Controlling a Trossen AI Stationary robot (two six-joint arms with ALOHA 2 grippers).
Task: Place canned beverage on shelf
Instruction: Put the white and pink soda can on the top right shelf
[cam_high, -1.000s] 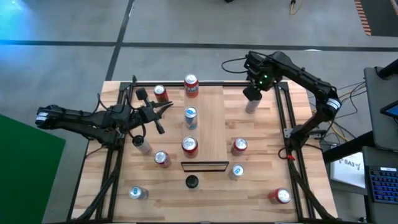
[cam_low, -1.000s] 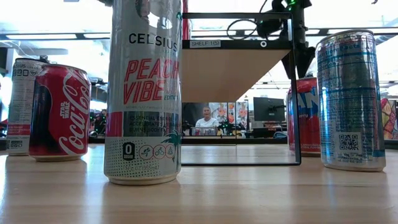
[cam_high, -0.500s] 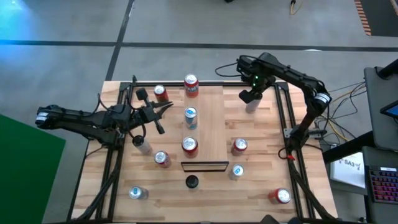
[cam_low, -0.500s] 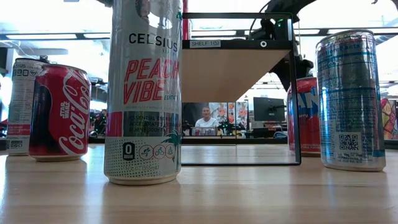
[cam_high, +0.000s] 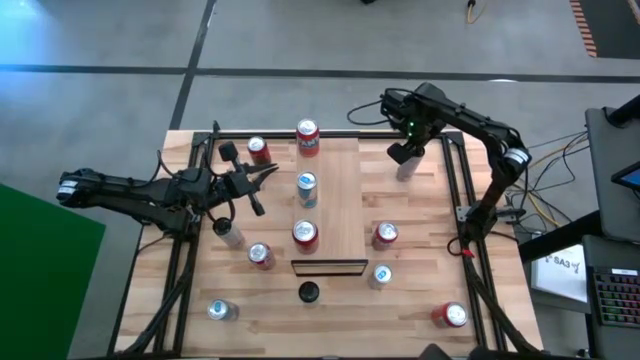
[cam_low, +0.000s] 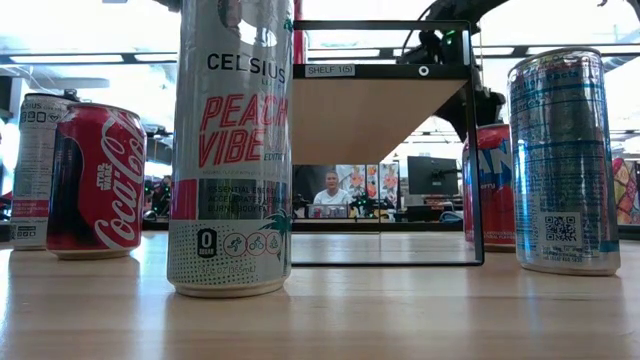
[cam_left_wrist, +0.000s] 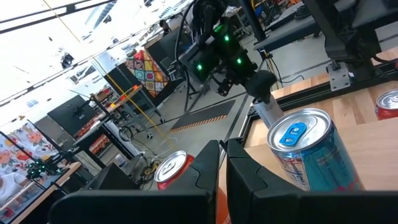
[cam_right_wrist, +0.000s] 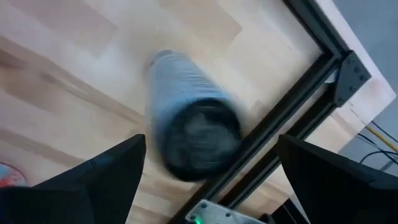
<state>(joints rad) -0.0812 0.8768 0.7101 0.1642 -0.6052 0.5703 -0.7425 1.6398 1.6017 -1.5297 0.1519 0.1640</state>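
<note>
A slim silver can stands at the table's far right, beside the black frame rail. My right gripper hovers just above it, open. In the right wrist view the can's top sits between the widely spread fingers, with neither finger touching it. The shelf is the light board at mid-table, and it carries a red can, a blue-topped can and another red can. My left gripper waits shut, left of the shelf, holding nothing; its closed fingers point toward the blue-topped can.
Loose cans stand around the shelf: red ones, blue-topped ones and a pale one. A black-topped can stands near the shelf's dark front end. This tall Celsius can stands close in the low view.
My right arm has swung left, settling its gripper over the slim silver can, and its jaws have spread wider. The left arm has not moved.
</note>
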